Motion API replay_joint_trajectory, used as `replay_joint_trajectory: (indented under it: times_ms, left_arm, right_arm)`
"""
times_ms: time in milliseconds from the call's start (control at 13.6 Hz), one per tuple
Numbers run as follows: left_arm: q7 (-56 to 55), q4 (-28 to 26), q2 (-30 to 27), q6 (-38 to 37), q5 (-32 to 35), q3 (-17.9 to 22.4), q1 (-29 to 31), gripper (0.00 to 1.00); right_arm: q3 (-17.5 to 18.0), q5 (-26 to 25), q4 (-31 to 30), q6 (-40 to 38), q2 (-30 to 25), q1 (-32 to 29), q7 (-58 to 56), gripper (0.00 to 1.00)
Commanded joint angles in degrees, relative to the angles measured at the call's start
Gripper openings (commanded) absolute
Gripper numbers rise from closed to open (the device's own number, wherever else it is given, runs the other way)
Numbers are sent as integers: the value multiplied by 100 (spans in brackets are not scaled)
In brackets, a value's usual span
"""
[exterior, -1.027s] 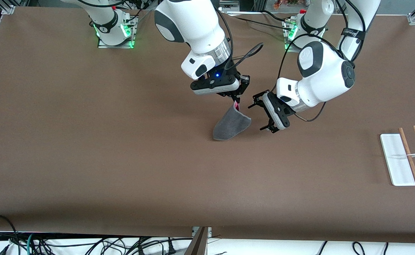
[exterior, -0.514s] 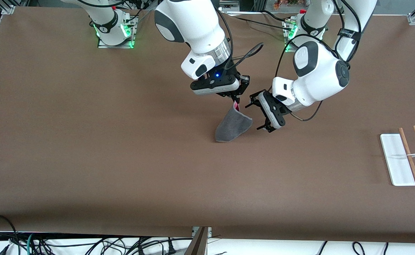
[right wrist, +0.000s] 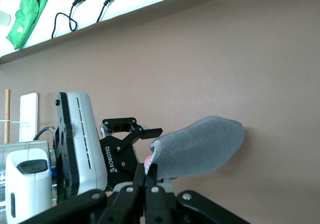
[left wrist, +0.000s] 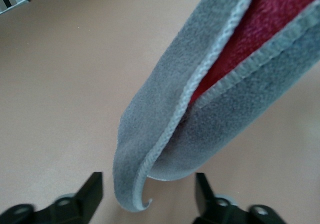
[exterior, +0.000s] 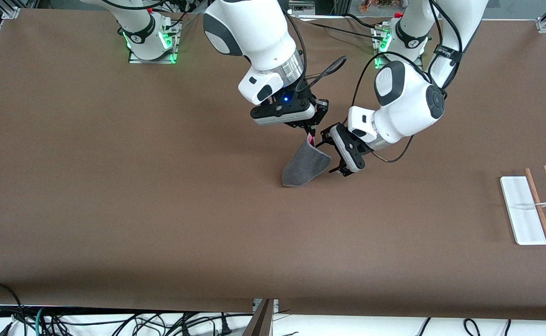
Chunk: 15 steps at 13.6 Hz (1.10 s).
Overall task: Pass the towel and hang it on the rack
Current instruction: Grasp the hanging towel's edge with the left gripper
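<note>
The dark grey towel [exterior: 304, 164] with a pink-red inner side hangs over the middle of the table. My right gripper [exterior: 310, 134] is shut on its top corner, which also shows in the right wrist view [right wrist: 150, 170]. My left gripper [exterior: 327, 157] is open beside the towel, on the side toward the left arm's end of the table. In the left wrist view the towel's [left wrist: 200, 99] folded, stitched edge hangs between the open fingers [left wrist: 92, 189]. The rack [exterior: 522, 210] lies at the left arm's end of the table, with two wooden rods [exterior: 539, 207].
Cables [exterior: 114, 322] hang below the table's edge nearest the camera. The rack's white base also shows in the right wrist view [right wrist: 27, 114]. The brown table top [exterior: 161, 210] is bare around the towel.
My left gripper has moved toward the towel, and its open fingers now stand either side of the hanging edge. The right gripper has stayed still, holding the towel.
</note>
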Motion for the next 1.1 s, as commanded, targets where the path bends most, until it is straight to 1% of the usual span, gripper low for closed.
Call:
replay_joint_trajectory:
  times_ms: [0,367,807,880,954,1027]
  left_arm:
    - [171,97,27,35,-104,7,-23,0]
    - [172,97,-96,26,-96,16,4,0]
    - [154,53,-377,-62,-96,16,311,0]
    - [110,27,-447,-79,-96,16,372,0]
    - [101,18,-526,-193,-104,16,460,0]
    - [101,18,-571,-385,-104,16,591,0]
  right_arm:
    - [19,-114,154,-11,63,20,81,0]
    - [19,-114,154,-11,63,20,81,0]
    - [19,-114,154,-3,63,20,73,0]
    - [28,-114,154,-11,54,20,90,23]
    - [19,-123,145,-11,62,20,73,84]
    - [19,-210,154,-11,63,20,64,100]
